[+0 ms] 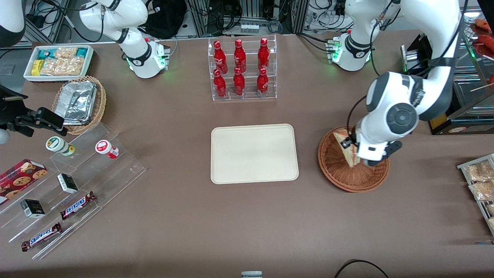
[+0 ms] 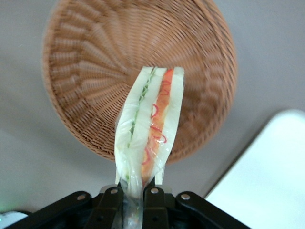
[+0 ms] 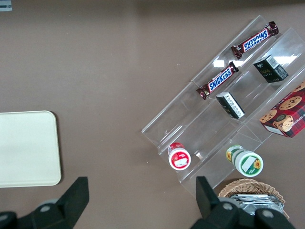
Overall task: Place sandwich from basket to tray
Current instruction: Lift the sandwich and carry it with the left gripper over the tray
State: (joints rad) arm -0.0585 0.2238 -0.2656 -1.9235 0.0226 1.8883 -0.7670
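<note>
- Pincer (image 2: 136, 200) of the working left arm: black fingers (image 2: 112, 202) pinched on the wrapped corner of the triangular pale-bread sandwich wedge (image 2: 150, 131), which shows red, white and green filling along its edge.
- Sandwich position: held clear above the round reddish-brown woven wicker basket (image 2: 86, 62), edge-on to the wrist camera, with the basket floor visible underneath it.
- Front view: the pincer (image 1: 357, 156) and the sandwich (image 1: 347, 148) sit over the basket (image 1: 347, 179), on its side nearest the flat rectangular cream-beige tray (image 1: 254, 153).
- Basket position: on the brown worktop (image 1: 247, 224), just beside the tray, toward the working arm's end.
- Tray: flat on the worktop, nearer to the front camera than the clear acrylic rack of red bottles (image 1: 242, 69).
- Tray rim (image 2: 267, 167): visible near the basket in the left wrist view.
</note>
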